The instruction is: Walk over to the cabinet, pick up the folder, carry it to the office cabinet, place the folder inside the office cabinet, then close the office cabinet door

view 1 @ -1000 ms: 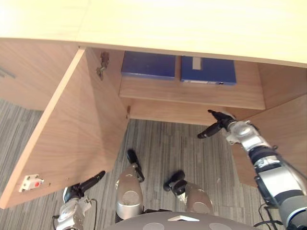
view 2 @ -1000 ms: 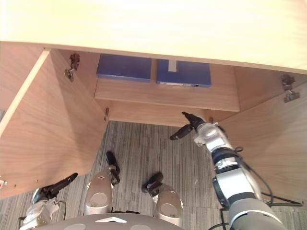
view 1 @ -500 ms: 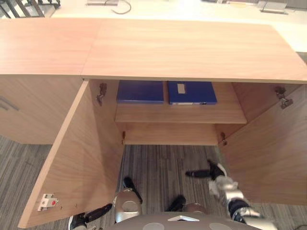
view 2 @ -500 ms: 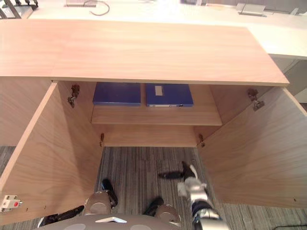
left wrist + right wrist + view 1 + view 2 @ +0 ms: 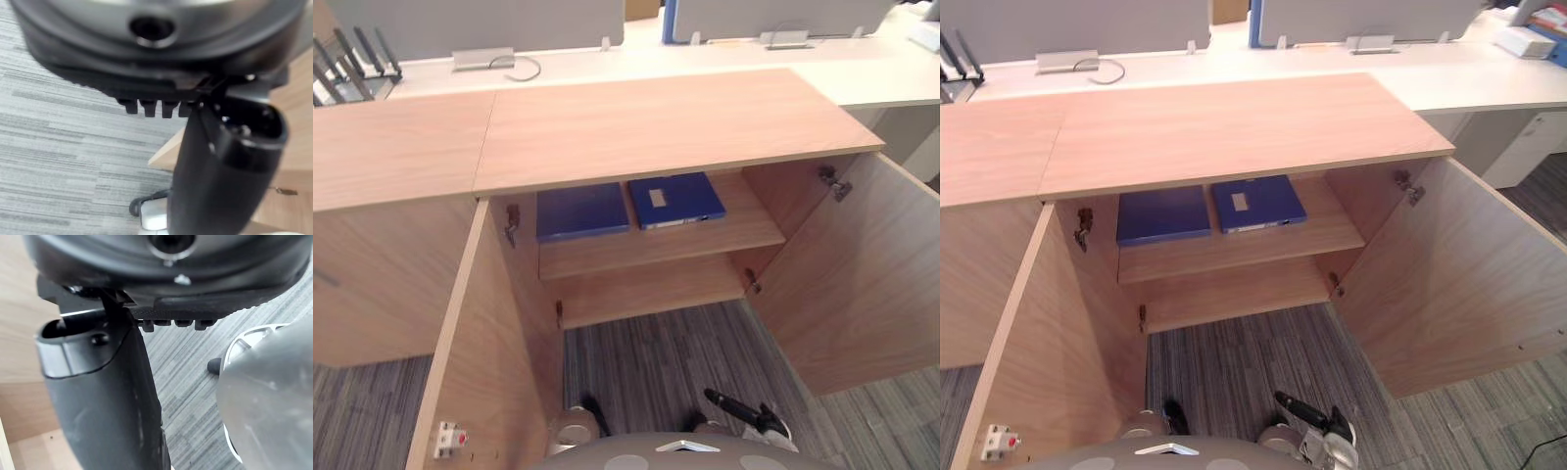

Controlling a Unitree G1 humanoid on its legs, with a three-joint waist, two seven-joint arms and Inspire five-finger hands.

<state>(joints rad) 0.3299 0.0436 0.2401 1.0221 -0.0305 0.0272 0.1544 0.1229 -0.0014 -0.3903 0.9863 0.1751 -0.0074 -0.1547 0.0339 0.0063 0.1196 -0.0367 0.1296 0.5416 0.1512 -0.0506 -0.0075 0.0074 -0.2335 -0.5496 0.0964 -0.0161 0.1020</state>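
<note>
Two blue folders lie flat side by side on the shelf (image 5: 656,247) inside the open wooden cabinet (image 5: 636,127): a plain one (image 5: 582,211) on the left and one with a white label (image 5: 675,199) on the right. My right hand (image 5: 749,419) hangs low over the carpet in front of the cabinet, well short of the shelf, fingers straight and holding nothing. Its thumb (image 5: 107,396) stands out in the right wrist view. My left hand (image 5: 220,166) is by the left door's lower edge, fingers relaxed and empty.
Both cabinet doors stand wide open, the left door (image 5: 480,362) with a white latch (image 5: 448,438) and the right door (image 5: 857,274). Grey striped carpet (image 5: 656,362) lies between them. A white desk (image 5: 1234,59) with screen stands and a cable runs behind.
The camera has tilted up, so more of the cabinet top and the desk shows. My right hand has dropped from near the shelf to low by the carpet.
</note>
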